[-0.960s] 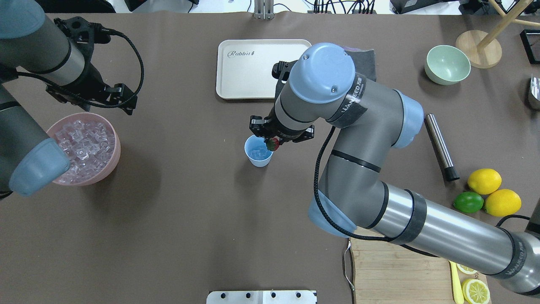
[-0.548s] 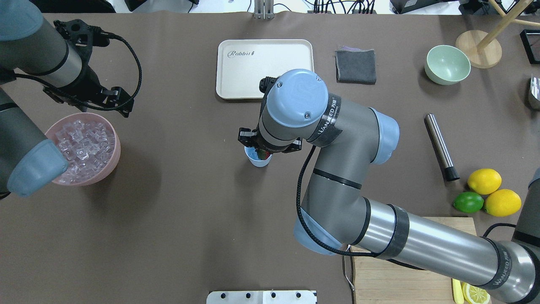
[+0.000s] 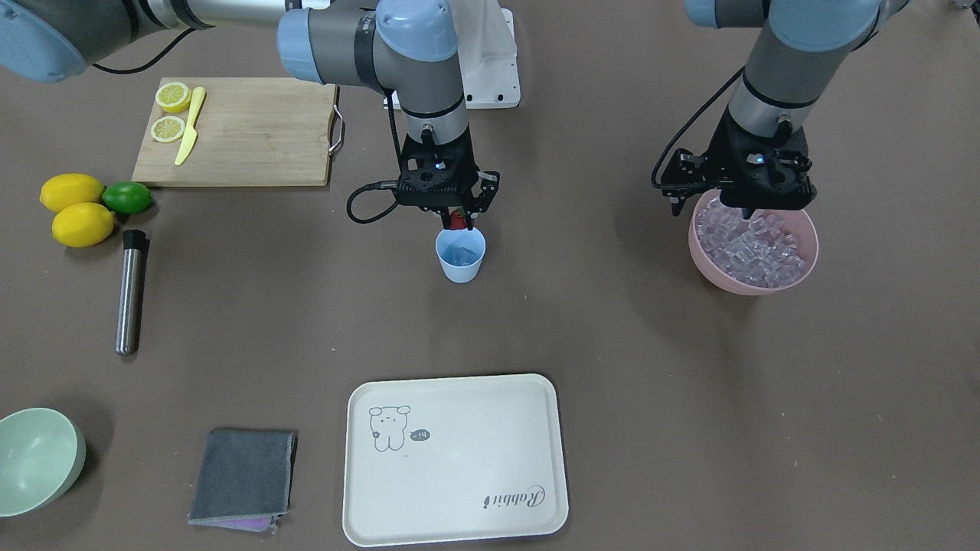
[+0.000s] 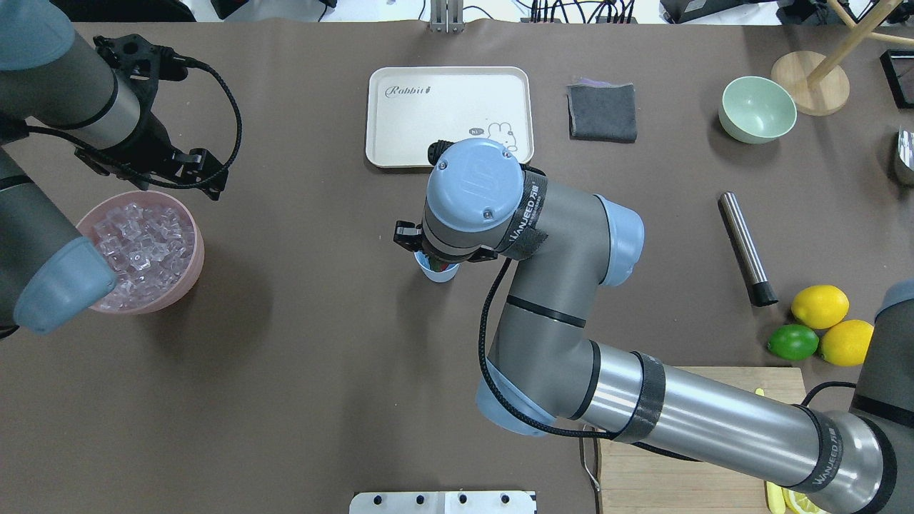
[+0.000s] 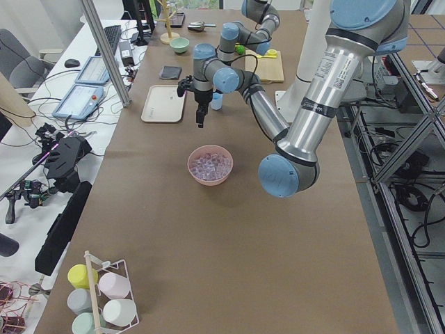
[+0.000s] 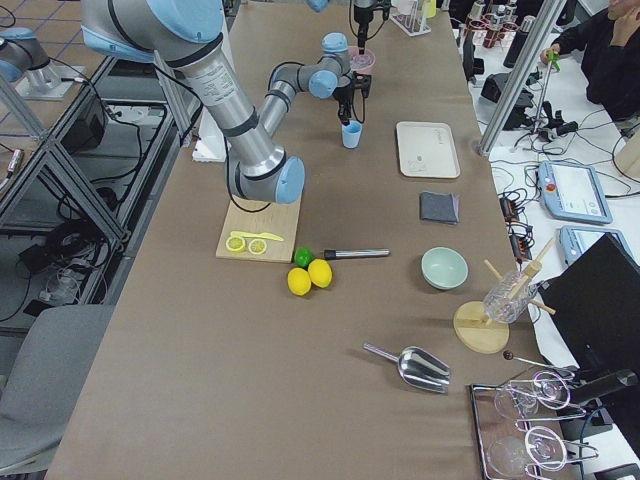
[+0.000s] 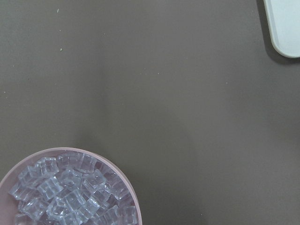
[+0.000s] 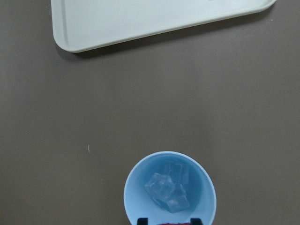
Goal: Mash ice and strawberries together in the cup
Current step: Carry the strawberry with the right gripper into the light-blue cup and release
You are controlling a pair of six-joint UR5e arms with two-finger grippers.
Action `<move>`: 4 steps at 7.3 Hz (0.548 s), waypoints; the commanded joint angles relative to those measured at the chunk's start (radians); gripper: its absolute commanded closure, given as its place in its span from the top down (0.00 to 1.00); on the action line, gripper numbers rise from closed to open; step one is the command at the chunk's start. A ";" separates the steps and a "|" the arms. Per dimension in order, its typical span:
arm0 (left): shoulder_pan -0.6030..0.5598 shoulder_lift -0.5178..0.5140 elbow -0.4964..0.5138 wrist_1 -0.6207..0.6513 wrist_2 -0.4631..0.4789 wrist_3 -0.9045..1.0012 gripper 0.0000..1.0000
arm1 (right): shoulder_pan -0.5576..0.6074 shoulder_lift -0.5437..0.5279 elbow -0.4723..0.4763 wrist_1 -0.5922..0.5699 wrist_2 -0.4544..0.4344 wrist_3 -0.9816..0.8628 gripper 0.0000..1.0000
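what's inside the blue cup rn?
A few ice cubes on the bottom of the cup. The strawberry is not in it: the right jaws hold it just over the rim. The cup's part under the jaws is hidden.

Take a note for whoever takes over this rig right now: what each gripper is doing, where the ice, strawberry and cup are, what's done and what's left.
Right gripper: shut on the strawberry, held just above the rim of the cup.
Left gripper: hovers over the pink bowl of ice; it is open.
Cup: upright mid-table, with a few ice cubes inside.
Done: ice is in the cup.
Left: drop the strawberry in, then mash, probably with the metal rod lying on the right arm's side of the table.
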 commanded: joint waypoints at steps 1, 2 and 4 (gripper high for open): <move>0.002 0.001 0.002 0.000 0.000 0.000 0.97 | 0.001 0.013 -0.048 0.048 -0.013 0.004 0.00; 0.003 0.005 0.004 0.000 0.000 0.000 0.97 | 0.001 0.013 -0.054 0.054 -0.014 0.008 0.29; 0.002 0.001 0.011 0.000 0.000 0.000 0.97 | 0.004 0.020 -0.059 0.054 -0.024 0.016 1.00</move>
